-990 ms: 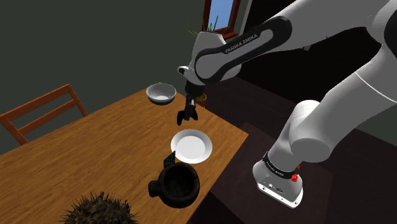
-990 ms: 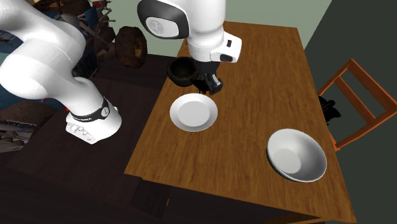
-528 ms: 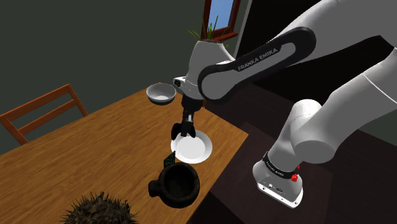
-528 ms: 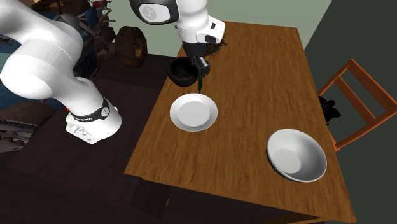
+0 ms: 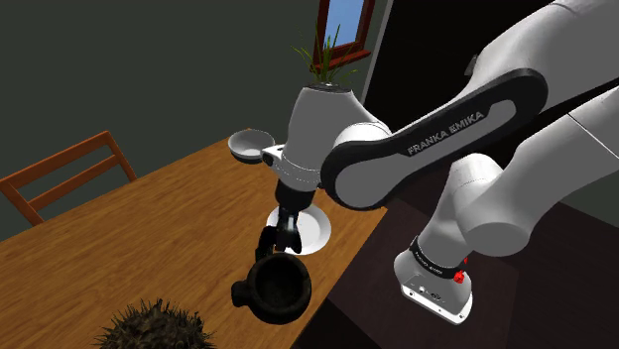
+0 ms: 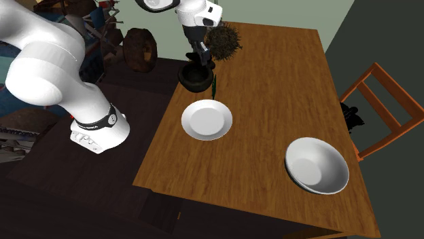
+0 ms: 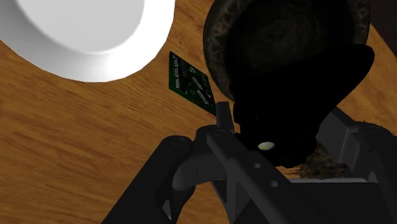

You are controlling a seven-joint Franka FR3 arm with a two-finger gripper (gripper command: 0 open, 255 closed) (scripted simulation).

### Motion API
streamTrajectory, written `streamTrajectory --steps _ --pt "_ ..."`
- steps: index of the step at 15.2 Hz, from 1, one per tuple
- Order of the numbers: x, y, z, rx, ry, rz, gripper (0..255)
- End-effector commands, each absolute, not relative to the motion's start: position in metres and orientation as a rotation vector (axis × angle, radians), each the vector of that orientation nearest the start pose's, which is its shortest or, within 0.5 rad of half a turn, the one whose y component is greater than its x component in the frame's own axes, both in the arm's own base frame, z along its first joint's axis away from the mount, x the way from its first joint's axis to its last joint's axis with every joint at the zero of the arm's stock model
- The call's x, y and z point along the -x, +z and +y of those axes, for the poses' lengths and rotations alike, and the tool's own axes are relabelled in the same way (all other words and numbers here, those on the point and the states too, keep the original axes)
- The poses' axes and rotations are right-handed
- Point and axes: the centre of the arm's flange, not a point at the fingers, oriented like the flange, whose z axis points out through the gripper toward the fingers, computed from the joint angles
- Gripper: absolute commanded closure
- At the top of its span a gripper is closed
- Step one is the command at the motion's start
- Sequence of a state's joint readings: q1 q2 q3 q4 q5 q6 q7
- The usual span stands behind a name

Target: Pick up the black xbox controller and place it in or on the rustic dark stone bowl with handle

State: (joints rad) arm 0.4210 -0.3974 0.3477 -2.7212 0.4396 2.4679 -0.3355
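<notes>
Wooden table (image 5: 149, 238): carries every item listed below; the dark bowl (image 5: 283, 311) sits near its edge on the stand's side.

White arm (image 5: 436, 139): reaches down over the table and ends directly above the dark bowl.

Wooden chair (image 5: 60, 174): stands at the table side well apart from the dark bowl.

White bowl (image 6: 291, 157): on the table, well apart from the dark bowl and beyond the plate.

White plate (image 6: 206, 120): flat on the table near the dark bowl, not touching it.

Spiky brown ball (image 6: 224, 42): just beside the dark bowl, on the side away from the plate.

Dark bowl: upright, with a stubby handle. Its inside is too dark to inspect.

Gripper (image 5: 281, 238): points down and hangs just above the dark bowl's rim on the plate side. The fingers are clamped on the black controller (image 7: 299, 95).

Black controller: off the table, held over the dark bowl's opening.

Green circuit board (image 7: 191, 84): between the dark bowl and the plate, close against the bowl's wall.
</notes>
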Motion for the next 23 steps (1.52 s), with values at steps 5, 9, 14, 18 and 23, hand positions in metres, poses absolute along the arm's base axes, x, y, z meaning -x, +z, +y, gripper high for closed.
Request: streamTrajectory --steps 5,9,14,18,23 --pt "-0.259 0.337 0.302 2.739 -0.155 -1.093 255" --pt "-0.259 0.316 0.302 2.739 -0.155 -1.093 255" --pt "-0.259 0.290 0.302 2.739 -0.155 -1.093 255" --pt "-0.259 0.275 0.302 2.739 -0.155 -1.093 255" --pt "-0.259 0.275 0.302 2.739 -0.155 -1.093 255"
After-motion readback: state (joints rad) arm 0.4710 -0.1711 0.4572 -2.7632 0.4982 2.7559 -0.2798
